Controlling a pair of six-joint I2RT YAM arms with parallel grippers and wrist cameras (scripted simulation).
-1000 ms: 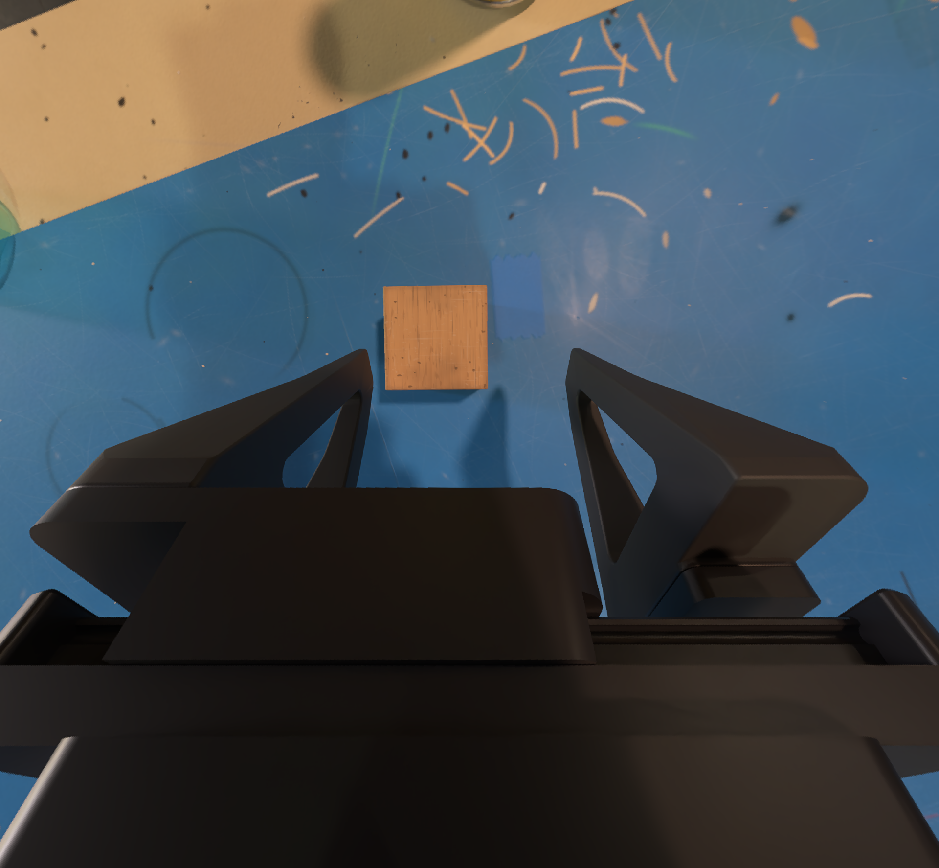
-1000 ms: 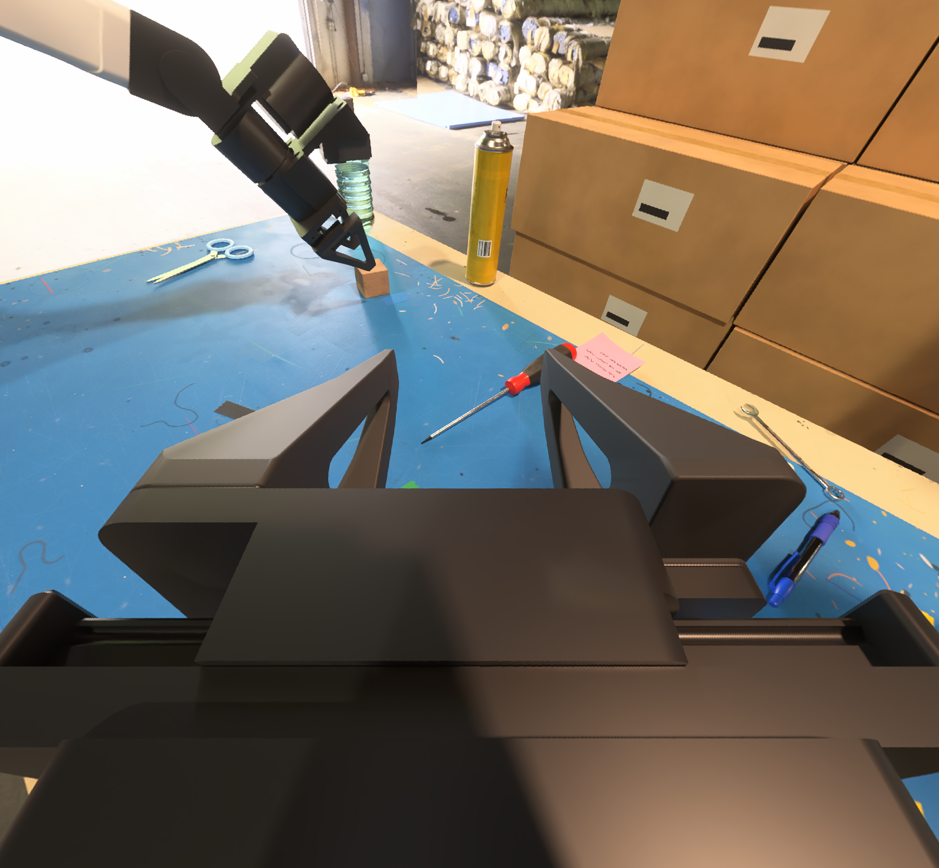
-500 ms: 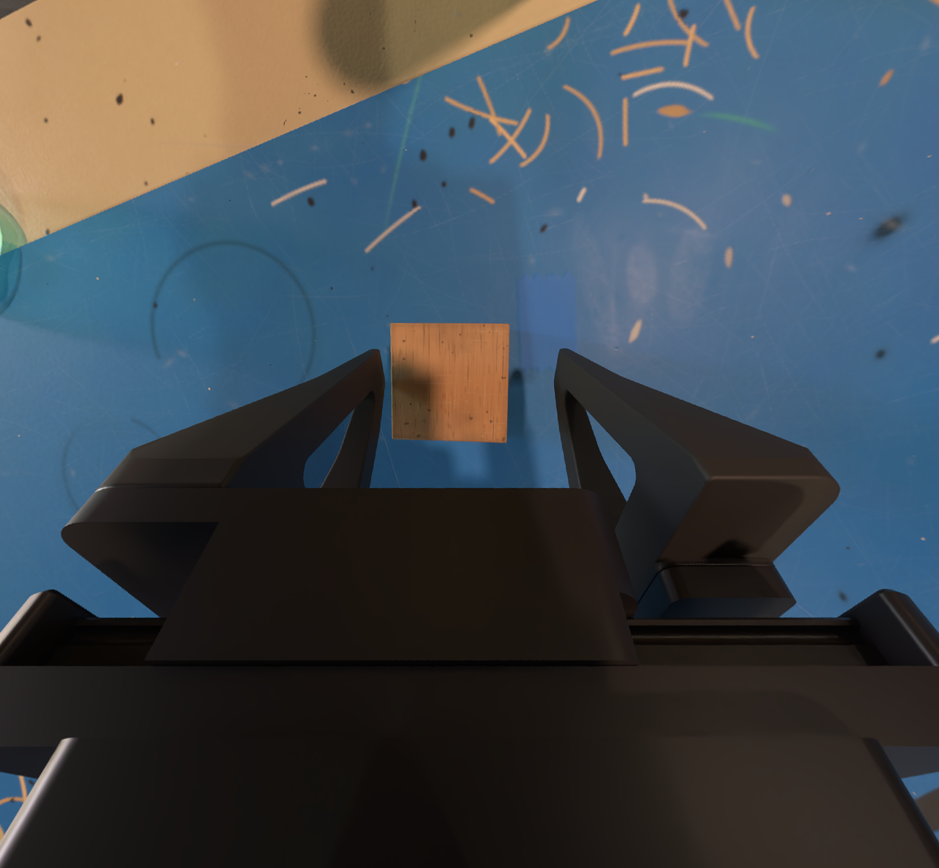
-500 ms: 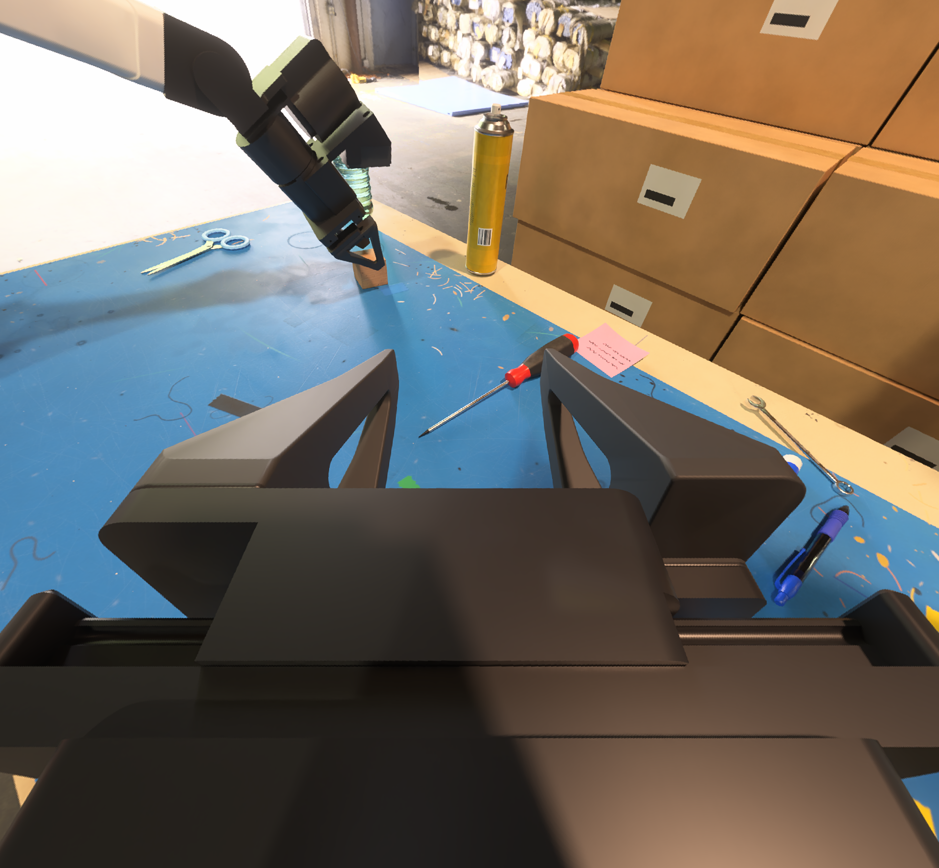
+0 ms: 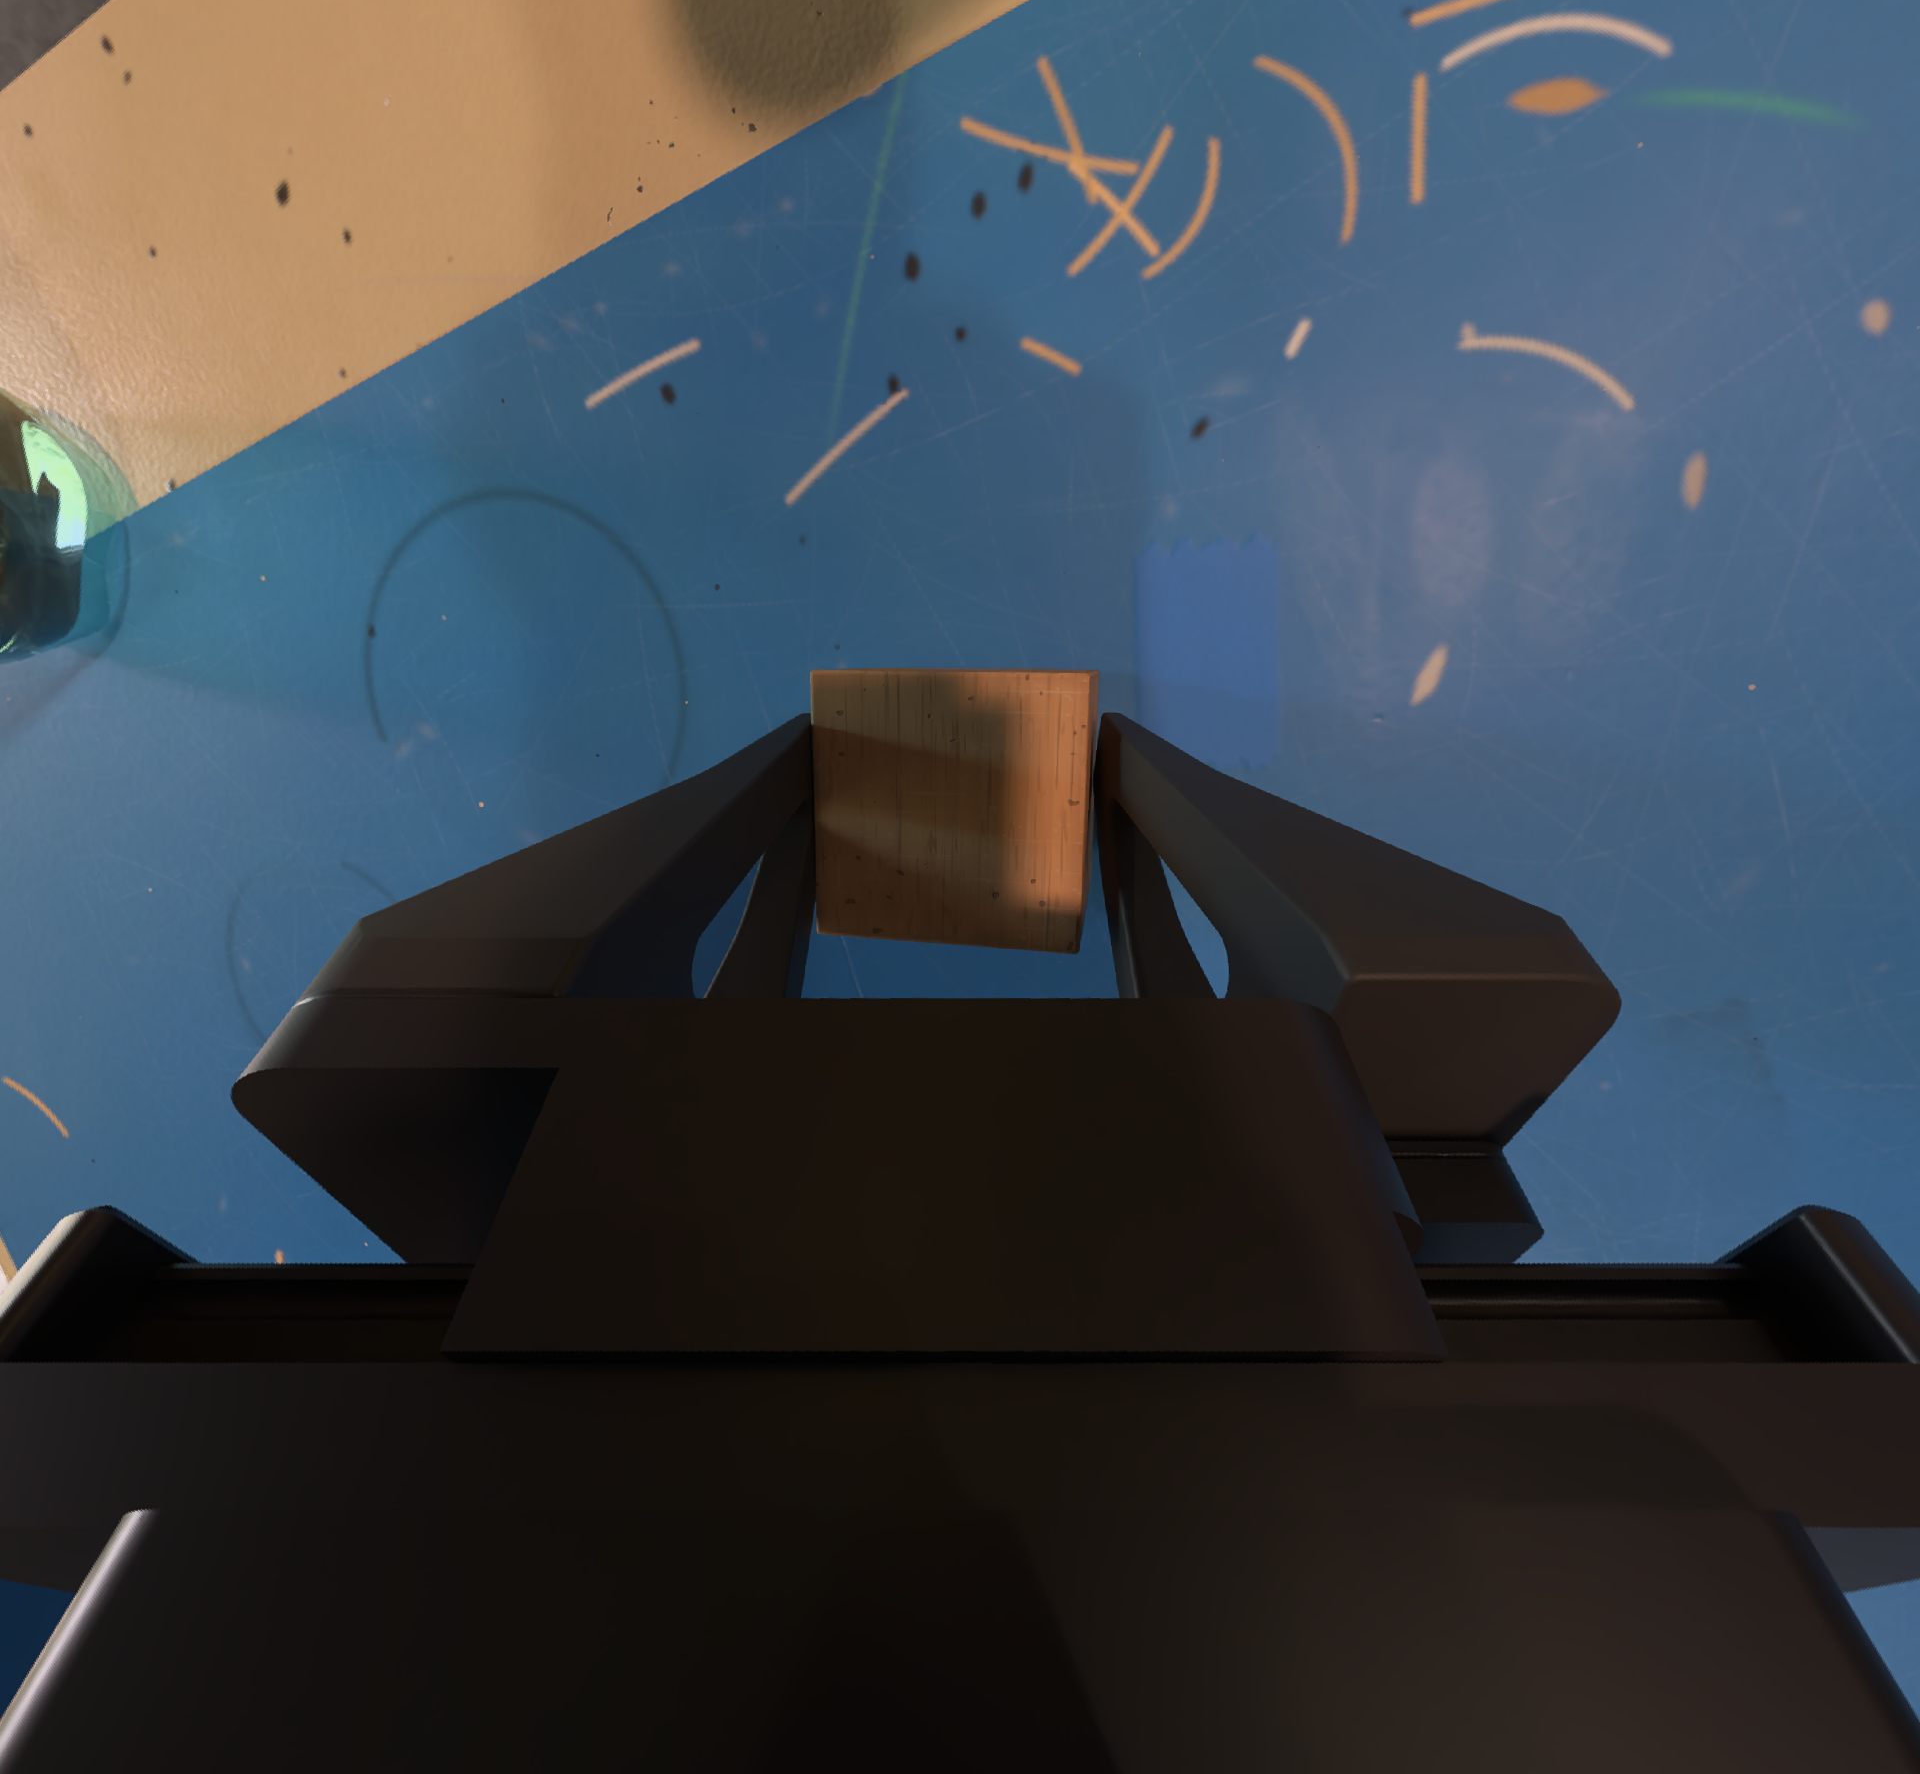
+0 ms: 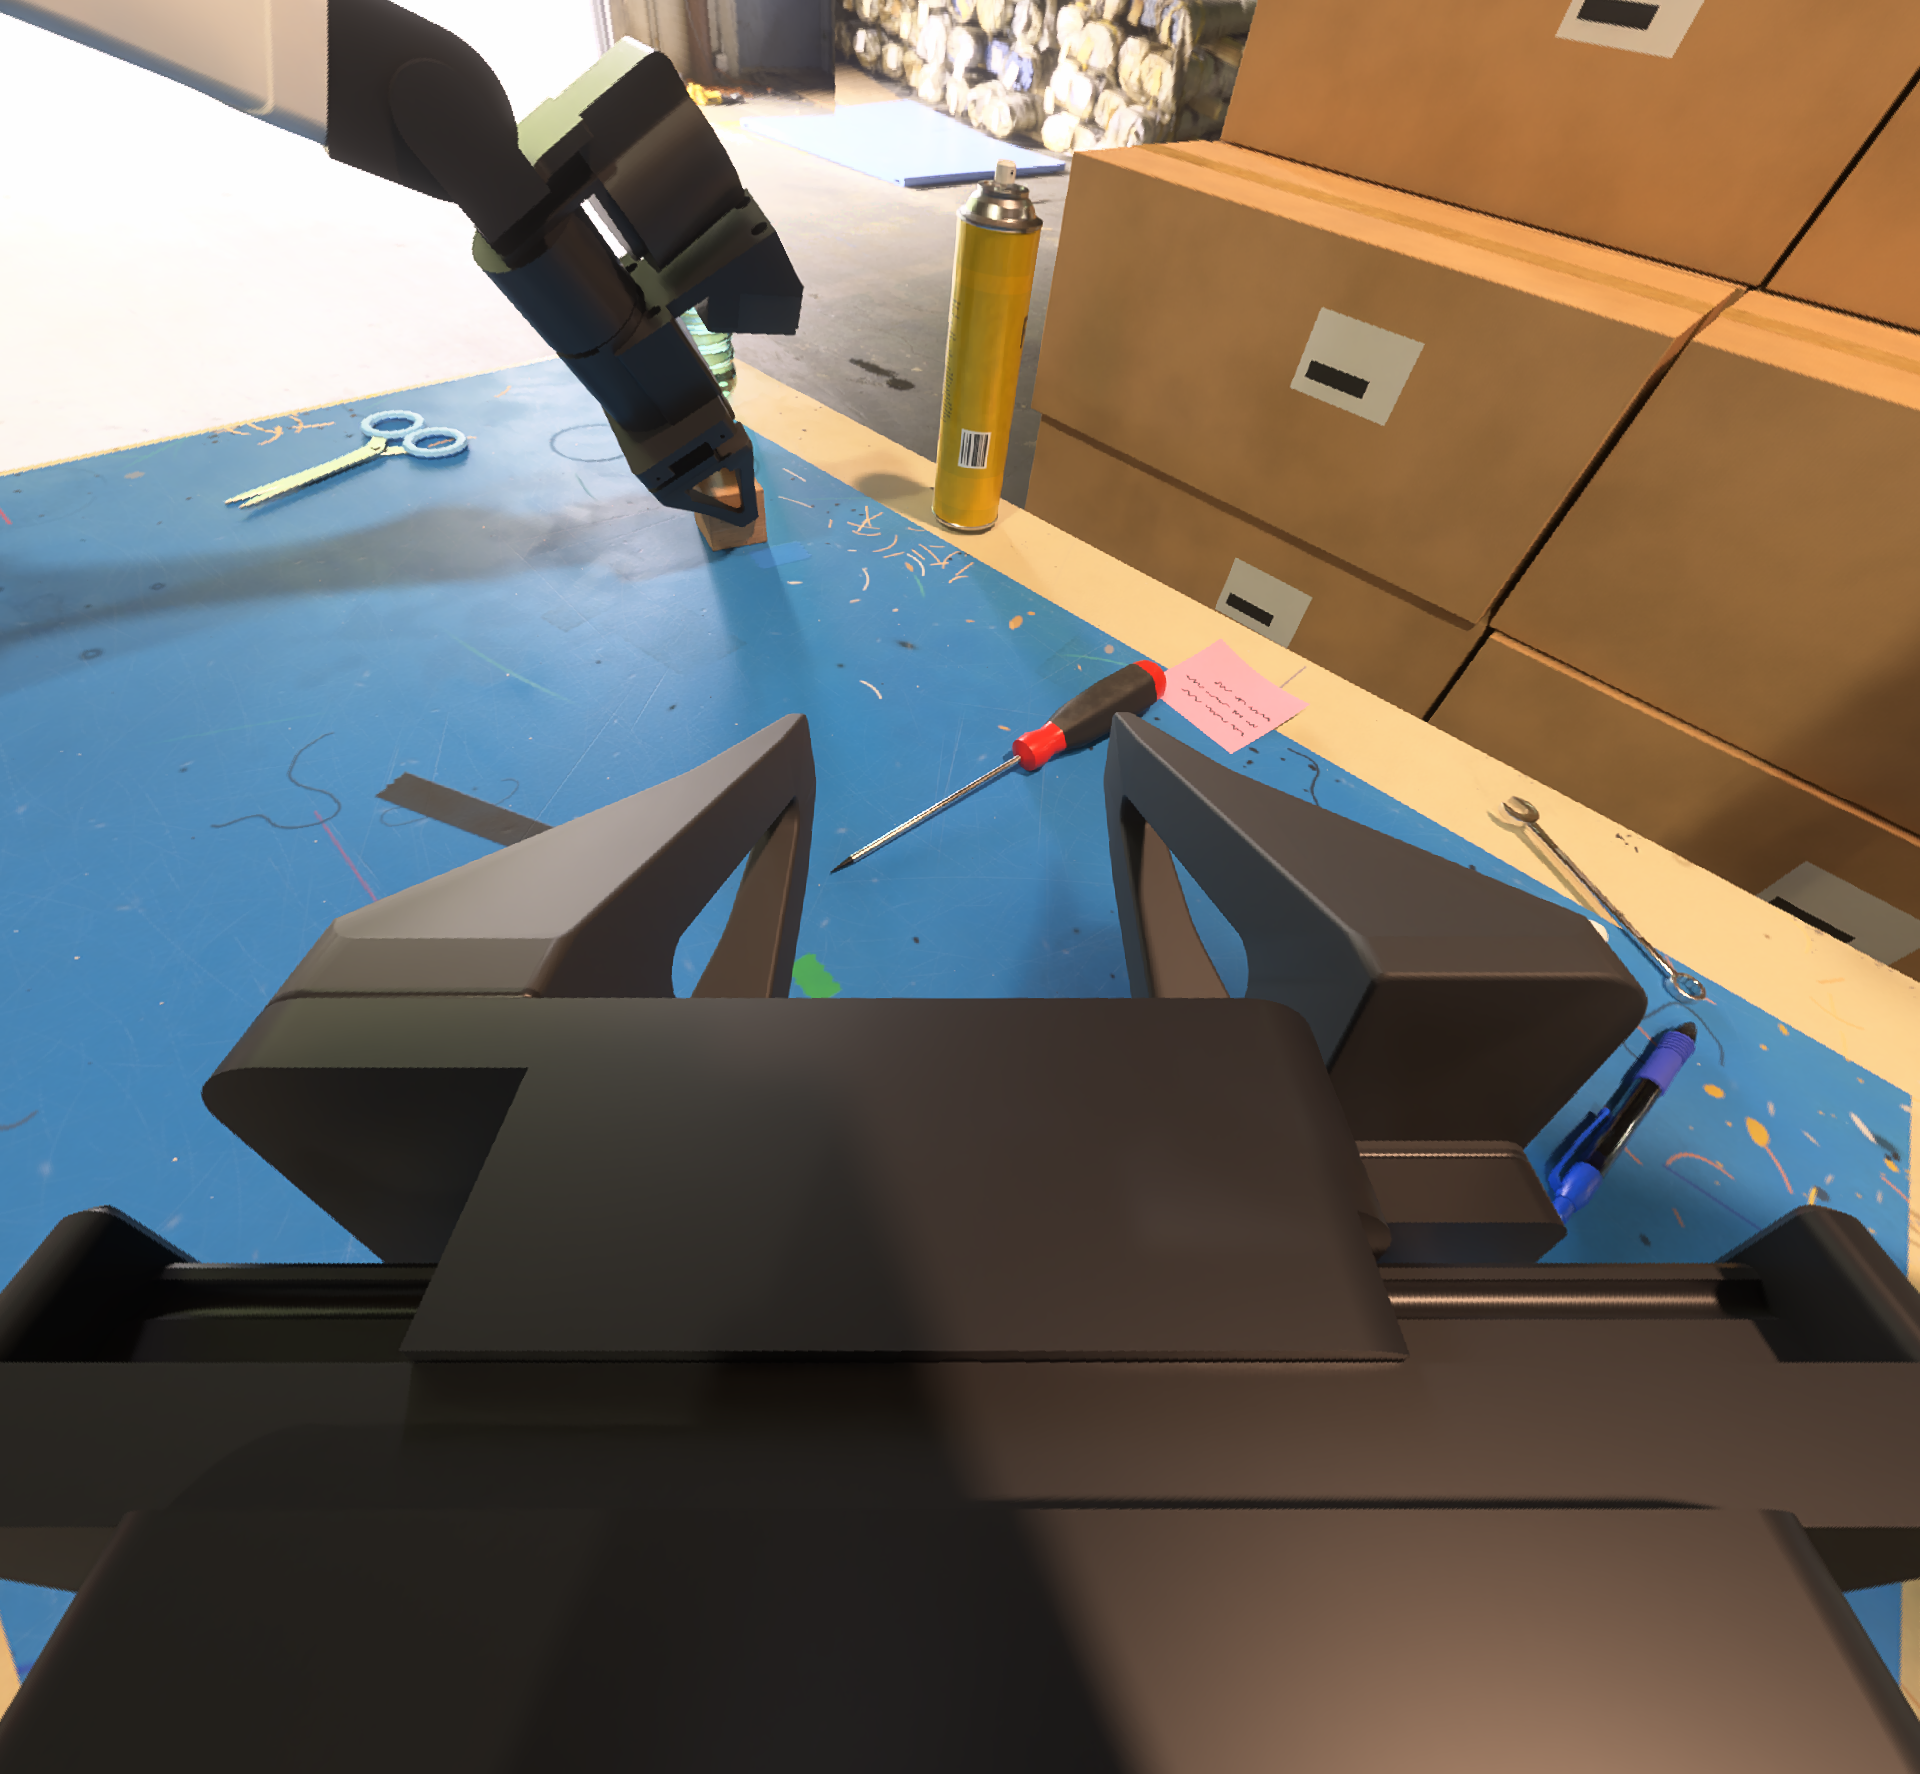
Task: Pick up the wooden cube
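Note:
The wooden cube [image 5: 951,810] is on the blue mat [image 5: 1558,789], between the fingers of my left gripper [image 5: 954,737]. Both black fingers press against the cube's left and right sides, so the gripper is shut on it. The cube's near edge looks slightly tilted. In the right wrist view the left gripper [image 6: 717,498] reaches down over the cube [image 6: 746,531], which is at mat level near the far edge. My right gripper [image 6: 961,737] is open and empty, hovering above the mat well away from the cube.
A yellow spray can [image 6: 982,353] stands on the tan edge strip behind the cube. A green bottle [image 5: 42,540] is to the cube's left. A screwdriver [image 6: 1081,727], pink note [image 6: 1231,696], wrench [image 6: 1600,903], blue pen [image 6: 1616,1122] and scissors [image 6: 353,462] lie around. Cardboard boxes [image 6: 1455,374] stand behind the table.
My left gripper came down around the cube and closed; its fingers went from wide apart to pressing on both sides. The right gripper drifted slightly and stays open.

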